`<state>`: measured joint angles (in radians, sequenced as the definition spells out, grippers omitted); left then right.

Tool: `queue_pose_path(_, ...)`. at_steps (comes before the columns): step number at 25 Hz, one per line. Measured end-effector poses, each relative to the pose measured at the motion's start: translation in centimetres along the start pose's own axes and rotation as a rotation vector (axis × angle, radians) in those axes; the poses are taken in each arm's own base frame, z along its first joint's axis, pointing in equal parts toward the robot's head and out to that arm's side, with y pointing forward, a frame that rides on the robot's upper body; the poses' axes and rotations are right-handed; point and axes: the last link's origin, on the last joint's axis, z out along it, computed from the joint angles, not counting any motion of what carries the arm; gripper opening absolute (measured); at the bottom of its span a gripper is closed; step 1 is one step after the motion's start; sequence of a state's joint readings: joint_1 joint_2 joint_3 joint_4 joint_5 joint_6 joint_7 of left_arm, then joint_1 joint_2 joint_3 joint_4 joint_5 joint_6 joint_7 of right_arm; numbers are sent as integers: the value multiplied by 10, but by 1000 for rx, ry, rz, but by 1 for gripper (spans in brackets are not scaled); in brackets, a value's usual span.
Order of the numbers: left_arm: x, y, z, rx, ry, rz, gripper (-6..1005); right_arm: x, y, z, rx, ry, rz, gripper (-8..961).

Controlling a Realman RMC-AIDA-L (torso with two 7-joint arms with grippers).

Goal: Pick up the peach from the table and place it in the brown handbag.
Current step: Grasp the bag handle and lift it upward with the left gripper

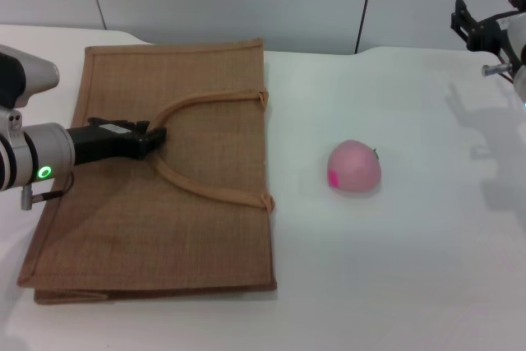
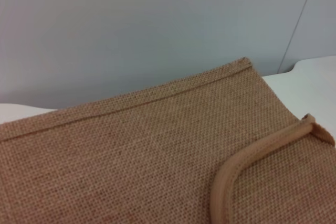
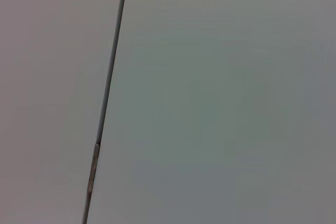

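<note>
The peach [image 1: 354, 168], pale pink with a magenta spot, lies on the white table [image 1: 411, 269] to the right of the brown handbag [image 1: 205, 228]. The bag lies flat at the left, with its loop handles [image 1: 205, 103] on top. My left gripper [image 1: 154, 137] is low over the bag, its tip at the bend of the handles. The left wrist view shows the bag's weave [image 2: 131, 156] and a handle [image 2: 247, 156] lying on it. My right gripper [image 1: 486, 20] is raised at the far right, open and empty, well away from the peach.
A pale wall with panel seams [image 1: 362, 6] stands behind the table. The right wrist view shows only this wall and a seam [image 3: 107, 98]. Bare tabletop lies between the bag and the peach.
</note>
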<state>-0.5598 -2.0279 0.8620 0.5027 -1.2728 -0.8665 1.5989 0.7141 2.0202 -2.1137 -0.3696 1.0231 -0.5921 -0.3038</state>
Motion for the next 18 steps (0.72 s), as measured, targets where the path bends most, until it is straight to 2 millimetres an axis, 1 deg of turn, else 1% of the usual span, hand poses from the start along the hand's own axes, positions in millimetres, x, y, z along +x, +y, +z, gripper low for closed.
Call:
queue_pose_path(9, 1, -1, 1, 9, 1, -4, 300, 0, 0, 0, -1, -1, 4, 815)
queue_pose_path(12, 4, 0, 3, 5, -4, 4, 173, 0, 0, 0, -1, -1, 4, 816)
queue_pose_path(18, 9, 1, 4, 5, 6, 8, 131, 0, 0, 0, -1, -1, 4, 816)
